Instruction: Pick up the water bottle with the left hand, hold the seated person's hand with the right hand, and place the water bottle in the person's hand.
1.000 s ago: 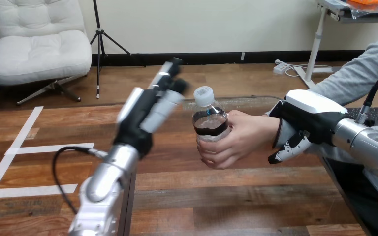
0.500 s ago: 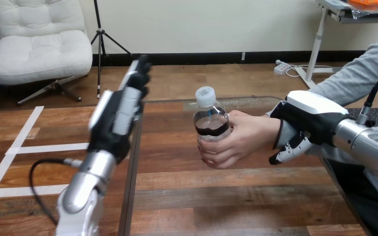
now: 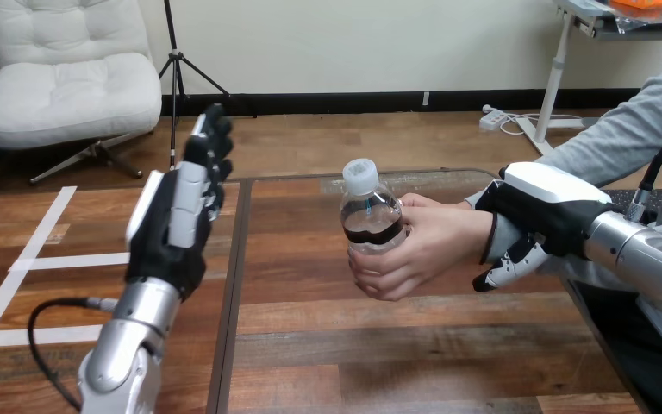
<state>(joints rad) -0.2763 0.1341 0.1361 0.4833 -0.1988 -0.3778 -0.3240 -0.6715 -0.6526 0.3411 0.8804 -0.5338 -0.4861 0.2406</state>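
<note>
Wooden desk (image 3: 396,345) planks run under everything, and one water bottle (image 3: 369,216) is up off them, upright, white cap on top, dark band round its middle. It sits in the person's hand (image 3: 431,246), the nearer of the two showing, which reaches in from the right with its fingers and thumb wrapped round the bottle's lower half.

Two robot hands are in play. The left hand (image 3: 177,220) is raised by the desk's left edge, its back facing left, fingers straight and pointing up and away, holding nothing. A second ago it was just beside the bottle's cap; half a second ago it was already clear of it; now it has swung further left and stands well apart from the bottle. The silver forearm below it has moved left with it.

The right hand (image 3: 543,207) has not shifted. It lies over the person's wrist (image 3: 481,233), and its thumb reaches down on the near side of that wrist, clamped there. The bottle and the person's hand have stayed put, bar a slight dip
</note>
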